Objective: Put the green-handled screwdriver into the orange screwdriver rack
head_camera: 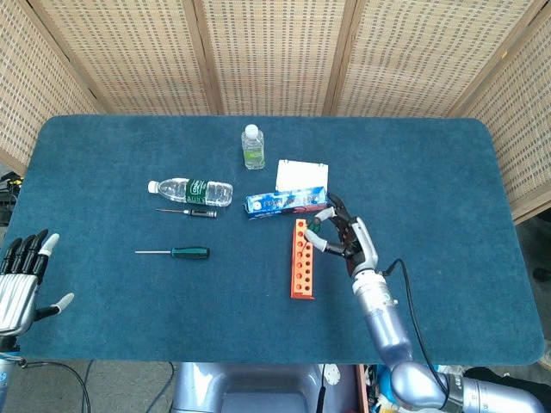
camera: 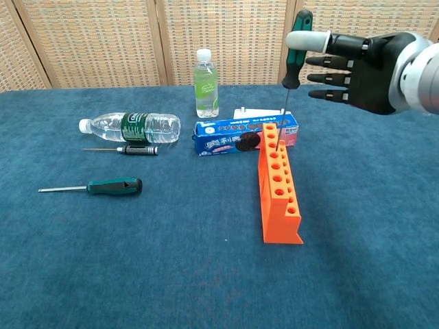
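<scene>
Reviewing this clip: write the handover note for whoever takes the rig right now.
Right hand pinches the green-handled screwdriver near upright, its tip at the far end of the orange screwdriver rack; whether it sits in a hole is unclear.
Left hand is open at the table's near-left edge, holding nothing.
A second green-handled screwdriver lies on the cloth, left of the rack.
Done: screwdriver picked up and brought to the rack.
Left: seat it in a hole, release.

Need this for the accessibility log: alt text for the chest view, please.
The right hand holds a green-handled screwdriver upright, tip at the far end of the orange screwdriver rack on a blue table. To the left lie another green-handled screwdriver, a small dark screwdriver and a water bottle; behind stand a cookie box and a small bottle.
</scene>
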`<control>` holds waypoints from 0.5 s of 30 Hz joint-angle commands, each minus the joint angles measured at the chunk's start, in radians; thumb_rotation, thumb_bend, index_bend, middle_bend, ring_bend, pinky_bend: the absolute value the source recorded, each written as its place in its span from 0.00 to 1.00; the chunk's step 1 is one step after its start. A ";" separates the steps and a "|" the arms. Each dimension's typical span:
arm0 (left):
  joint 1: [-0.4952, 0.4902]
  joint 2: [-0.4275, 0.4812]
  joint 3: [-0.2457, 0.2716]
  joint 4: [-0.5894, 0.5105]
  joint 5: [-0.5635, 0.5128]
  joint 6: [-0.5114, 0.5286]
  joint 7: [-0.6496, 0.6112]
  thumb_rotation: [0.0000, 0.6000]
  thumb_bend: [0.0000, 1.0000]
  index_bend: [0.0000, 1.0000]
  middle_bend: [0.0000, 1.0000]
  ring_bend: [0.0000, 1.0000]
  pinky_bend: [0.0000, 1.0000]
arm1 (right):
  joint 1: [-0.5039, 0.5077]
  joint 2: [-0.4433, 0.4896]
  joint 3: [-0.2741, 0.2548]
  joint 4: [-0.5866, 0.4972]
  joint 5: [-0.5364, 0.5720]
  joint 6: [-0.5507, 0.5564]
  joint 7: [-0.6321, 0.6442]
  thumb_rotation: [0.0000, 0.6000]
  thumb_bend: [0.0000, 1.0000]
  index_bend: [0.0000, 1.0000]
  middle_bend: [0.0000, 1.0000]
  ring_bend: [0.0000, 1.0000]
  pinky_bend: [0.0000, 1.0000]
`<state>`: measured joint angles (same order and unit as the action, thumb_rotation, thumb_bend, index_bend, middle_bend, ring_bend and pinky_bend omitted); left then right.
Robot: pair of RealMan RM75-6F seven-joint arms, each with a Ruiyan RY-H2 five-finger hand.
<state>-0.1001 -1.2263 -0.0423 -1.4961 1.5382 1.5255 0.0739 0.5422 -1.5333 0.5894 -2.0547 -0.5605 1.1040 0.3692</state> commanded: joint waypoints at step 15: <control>-0.001 -0.001 0.003 -0.001 0.002 -0.002 0.003 1.00 0.00 0.00 0.00 0.00 0.00 | -0.018 -0.006 -0.029 0.048 -0.020 -0.046 0.047 1.00 0.22 0.67 0.03 0.00 0.00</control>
<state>-0.1013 -1.2277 -0.0396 -1.4967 1.5406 1.5233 0.0768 0.5249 -1.5383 0.5622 -2.0086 -0.5790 1.0593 0.4146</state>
